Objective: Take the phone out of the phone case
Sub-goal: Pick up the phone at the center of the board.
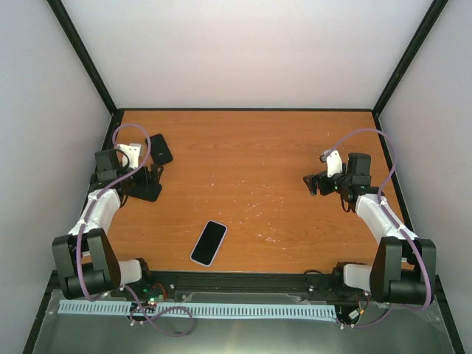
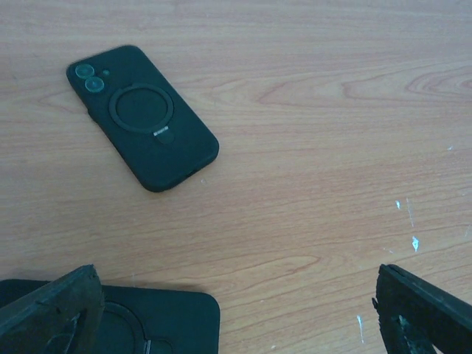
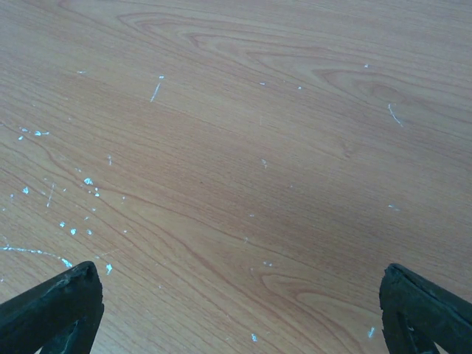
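A phone (image 1: pixel 209 243) with a dark screen and a pale rim lies face up near the table's front edge. A black phone case (image 2: pixel 144 118) with a ring stand and two camera lenses showing lies back up at the far left; it also shows in the top view (image 1: pixel 159 148). A second black case (image 2: pixel 155 321) lies just below my left gripper (image 2: pixel 236 313), partly cut off by the frame; it shows in the top view (image 1: pixel 145 192) too. My left gripper (image 1: pixel 147 179) is open and empty above it. My right gripper (image 1: pixel 313 183) is open and empty over bare wood (image 3: pixel 240 313).
The wooden table (image 1: pixel 258 162) has pale walls at the back and both sides. Small white flecks (image 3: pixel 74 214) mark the wood under the right gripper. A black rail (image 1: pixel 243 280) runs along the front edge.
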Controlling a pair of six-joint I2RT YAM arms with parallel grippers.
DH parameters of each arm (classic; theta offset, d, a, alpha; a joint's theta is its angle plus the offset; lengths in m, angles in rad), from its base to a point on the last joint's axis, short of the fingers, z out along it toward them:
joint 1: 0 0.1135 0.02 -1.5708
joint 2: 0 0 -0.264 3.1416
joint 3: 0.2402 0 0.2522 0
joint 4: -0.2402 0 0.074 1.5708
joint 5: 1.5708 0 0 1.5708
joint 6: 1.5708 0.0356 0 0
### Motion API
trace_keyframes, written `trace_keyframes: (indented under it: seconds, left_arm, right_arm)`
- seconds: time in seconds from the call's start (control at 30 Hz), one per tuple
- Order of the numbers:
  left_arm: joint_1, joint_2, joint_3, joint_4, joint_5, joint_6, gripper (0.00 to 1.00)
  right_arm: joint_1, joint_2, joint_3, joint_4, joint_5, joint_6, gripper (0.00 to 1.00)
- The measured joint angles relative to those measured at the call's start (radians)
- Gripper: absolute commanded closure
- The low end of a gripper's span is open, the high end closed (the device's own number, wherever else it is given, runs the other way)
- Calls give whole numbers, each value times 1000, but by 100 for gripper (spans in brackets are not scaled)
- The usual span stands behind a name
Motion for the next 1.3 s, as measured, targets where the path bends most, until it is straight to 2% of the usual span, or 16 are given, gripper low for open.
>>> trace_keyframes:
  seconds: [0.23,0.4,0.53,0.77,1.3]
  left_arm:
    - [0,-32,1,23,-5,0,0]
    - [0,26,45,12,-14,5,0]
    - [0,110,141,-45,35,78,0]
    - [-10,134,156,-123,61,159,0]
    - [-11,579,523,-146,-139,-39,0]
  right_arm:
    - [0,0,6,-16,-13,3,0]
    - [0,0,45,-39,-16,3,0]
    - [0,0,76,-49,-22,2,0]
    - [0,8,88,-76,-50,1,0]
    - [0,26,167,-123,-102,61,0]
